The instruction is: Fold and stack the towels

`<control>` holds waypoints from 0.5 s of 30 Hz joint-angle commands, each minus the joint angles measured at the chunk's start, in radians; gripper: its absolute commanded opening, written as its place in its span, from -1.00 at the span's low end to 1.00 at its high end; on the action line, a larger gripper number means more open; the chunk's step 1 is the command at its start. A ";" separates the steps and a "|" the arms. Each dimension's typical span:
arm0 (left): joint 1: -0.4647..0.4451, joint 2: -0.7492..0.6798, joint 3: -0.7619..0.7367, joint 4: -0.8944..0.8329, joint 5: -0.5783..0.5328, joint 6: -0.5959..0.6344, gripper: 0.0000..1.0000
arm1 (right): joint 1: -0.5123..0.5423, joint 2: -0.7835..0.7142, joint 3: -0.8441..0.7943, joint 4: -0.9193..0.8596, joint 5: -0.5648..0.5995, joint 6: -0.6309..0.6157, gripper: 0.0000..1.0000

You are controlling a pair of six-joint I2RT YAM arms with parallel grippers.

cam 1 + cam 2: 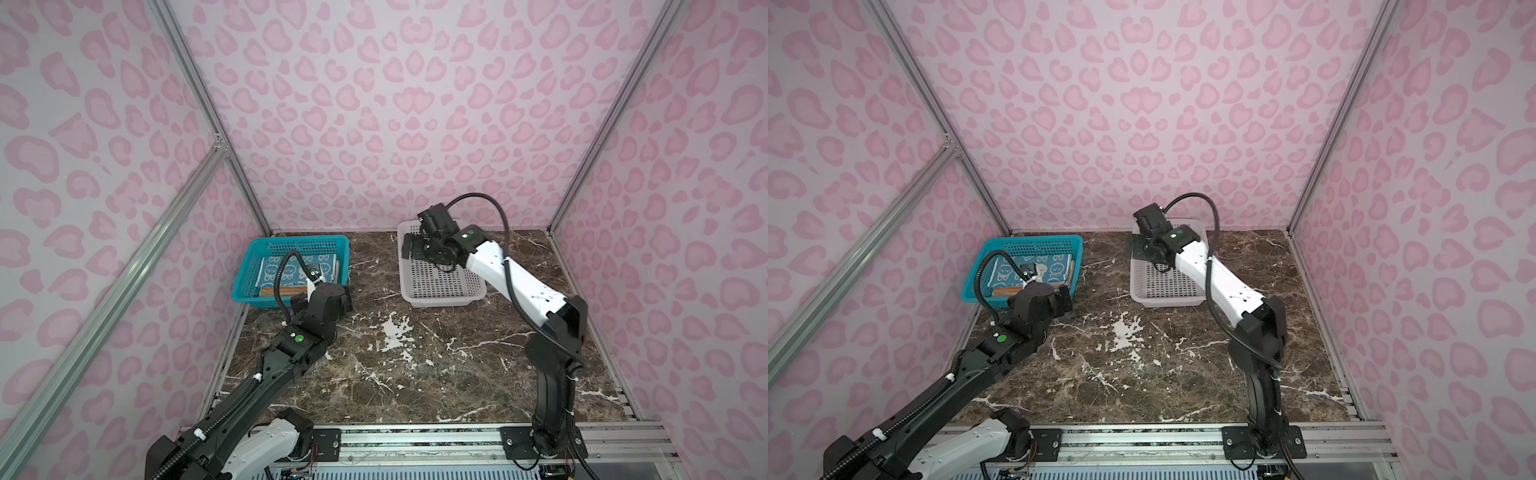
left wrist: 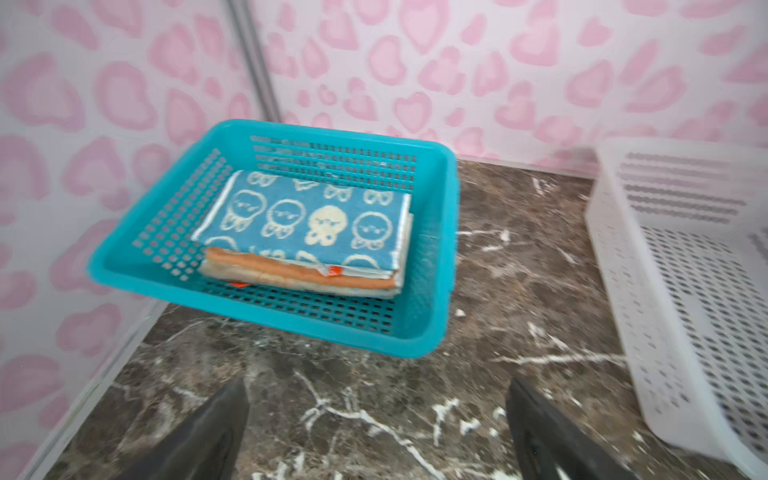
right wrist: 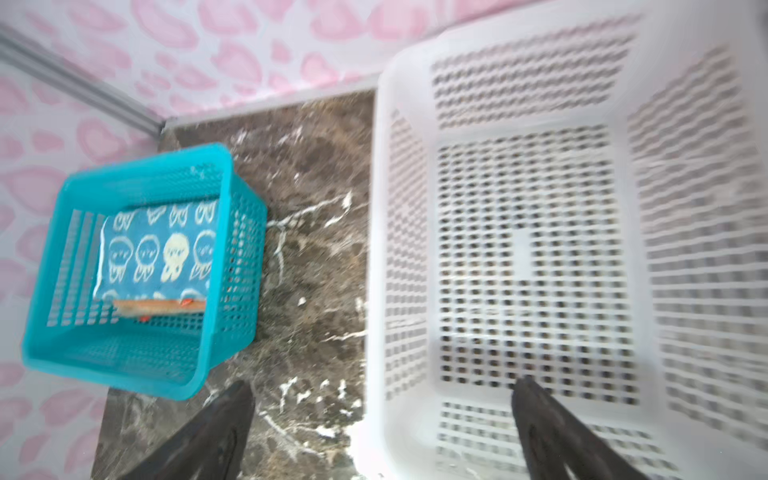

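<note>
The left fingers [image 2: 212,436] stand spread wide with nothing between them, above bare marble surface [image 2: 374,399] just in front of the teal basket [image 2: 332,133]. The right fingers [image 3: 216,440] are also spread wide and grip nothing; they straddle one wall of the white perforated basket [image 3: 378,232], one finger over its floor and the other over the surface outside it. All three towels lie folded in one stack inside the teal basket: the blue towel [image 2: 307,220] with white rabbits on top, the orange towel [image 2: 299,270] under it, and the cream towel [image 2: 291,287] at the bottom. In both top views the teal basket sits at the far left, apart from the white one.
</note>
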 commanded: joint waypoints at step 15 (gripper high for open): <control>0.316 0.299 -0.349 0.858 0.060 0.205 0.95 | -0.417 -0.601 -1.173 0.895 0.586 -0.436 0.97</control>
